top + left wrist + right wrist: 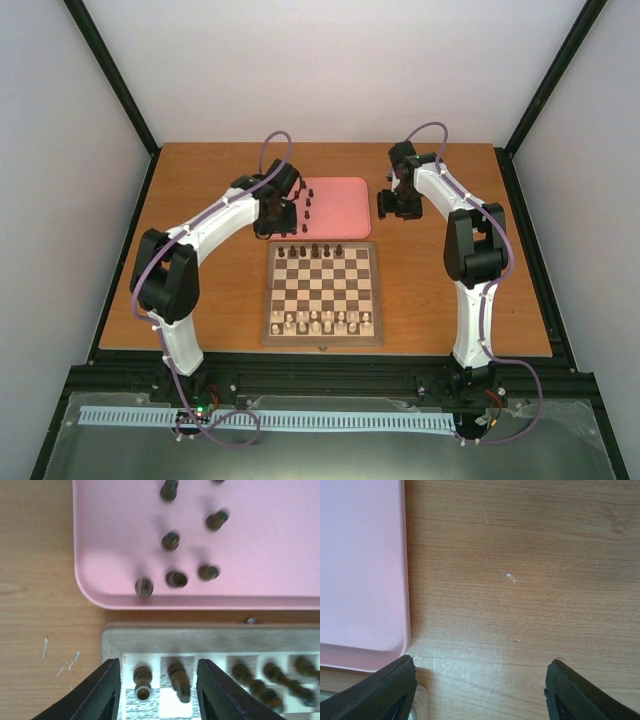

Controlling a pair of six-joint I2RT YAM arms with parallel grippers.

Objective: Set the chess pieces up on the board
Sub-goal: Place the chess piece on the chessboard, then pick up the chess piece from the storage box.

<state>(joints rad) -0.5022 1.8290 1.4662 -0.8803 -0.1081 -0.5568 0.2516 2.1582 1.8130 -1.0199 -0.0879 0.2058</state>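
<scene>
Our left claw [159,670] stands open above the far left corner of the board [210,639], its two black fingers [102,690] parted and gripping nothing. Between them we see two of the dark chess pieces [142,679] upright on the corner squares, each with a gap to the finger beside it. More dark ones run along that same far row to the right. Just beyond the board's tan border lies the pink tray [280,550], where several more dark pieces stand near its left corner; the blur keeps us from telling which kind they are. Our right claw [480,672] is open wide too, empty, over bare worktop [530,580] just beside the tray's right edge. From above, pale pieces [320,321] line the board's near side.
</scene>
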